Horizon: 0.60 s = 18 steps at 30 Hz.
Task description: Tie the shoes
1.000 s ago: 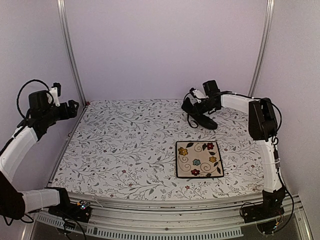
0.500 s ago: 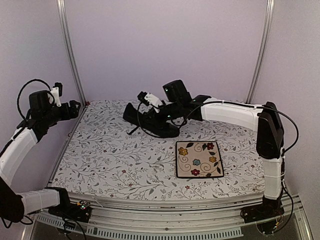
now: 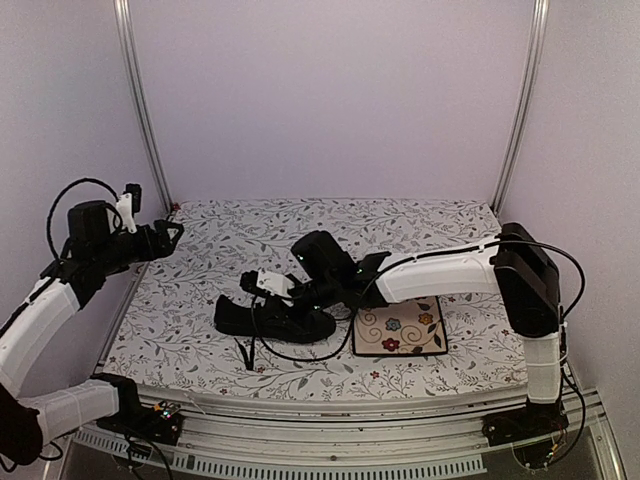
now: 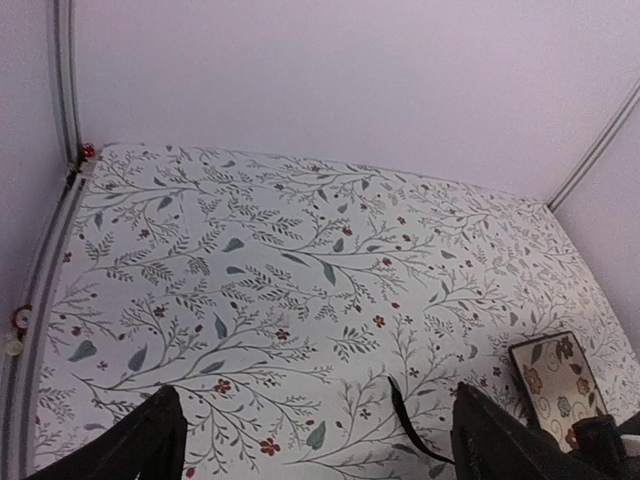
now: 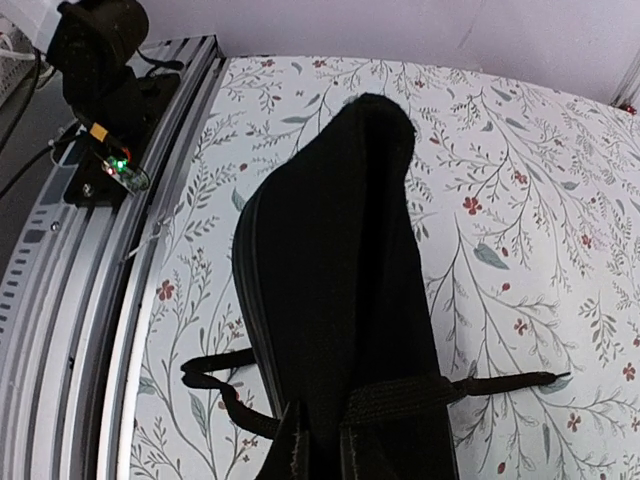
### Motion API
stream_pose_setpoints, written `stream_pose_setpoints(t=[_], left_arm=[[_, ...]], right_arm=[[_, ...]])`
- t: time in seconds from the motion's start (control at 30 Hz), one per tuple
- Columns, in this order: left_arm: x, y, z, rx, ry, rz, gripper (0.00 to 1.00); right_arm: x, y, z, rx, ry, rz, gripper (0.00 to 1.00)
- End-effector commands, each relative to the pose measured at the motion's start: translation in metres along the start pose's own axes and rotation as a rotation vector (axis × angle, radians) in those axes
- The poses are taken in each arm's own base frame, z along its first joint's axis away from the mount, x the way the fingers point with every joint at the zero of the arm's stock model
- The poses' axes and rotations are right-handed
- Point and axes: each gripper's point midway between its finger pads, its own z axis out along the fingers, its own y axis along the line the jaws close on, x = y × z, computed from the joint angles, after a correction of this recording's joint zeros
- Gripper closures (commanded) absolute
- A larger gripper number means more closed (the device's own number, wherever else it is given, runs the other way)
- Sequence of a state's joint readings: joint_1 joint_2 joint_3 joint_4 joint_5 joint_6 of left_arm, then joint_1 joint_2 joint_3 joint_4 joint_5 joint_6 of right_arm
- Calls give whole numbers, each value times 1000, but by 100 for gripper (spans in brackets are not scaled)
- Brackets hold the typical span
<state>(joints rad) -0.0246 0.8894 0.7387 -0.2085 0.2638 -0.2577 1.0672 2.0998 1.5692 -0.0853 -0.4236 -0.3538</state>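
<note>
Shoe moved near-left, R wrist shows laces

One black shoe, one floral plate, two arms: left arm, right arm.

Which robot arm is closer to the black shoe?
The right one. The right fingers are shut on the black shoe. The left fingers hang open in the air, far off to the shoe's left and farther back.
</note>
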Motion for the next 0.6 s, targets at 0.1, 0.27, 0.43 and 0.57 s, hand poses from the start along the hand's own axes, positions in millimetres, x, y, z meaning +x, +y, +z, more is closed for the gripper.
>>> stream_pose_setpoints(t=[0.1,0.27,0.43,0.57], left_arm=[[72,-51,7,213,141,-175,8],[102,-70,8,307,197,-207,7],[126,-86,12,395,264,-215,7],[134,-97,16,458,292,-201,6]], right_arm=[[13,-10,3,159,-31,-161,93],[23,-22,4,260,37,-128,51],[13,-26,-12,296,46,16,32],[-5,-12,-42,272,-29,188,26]])
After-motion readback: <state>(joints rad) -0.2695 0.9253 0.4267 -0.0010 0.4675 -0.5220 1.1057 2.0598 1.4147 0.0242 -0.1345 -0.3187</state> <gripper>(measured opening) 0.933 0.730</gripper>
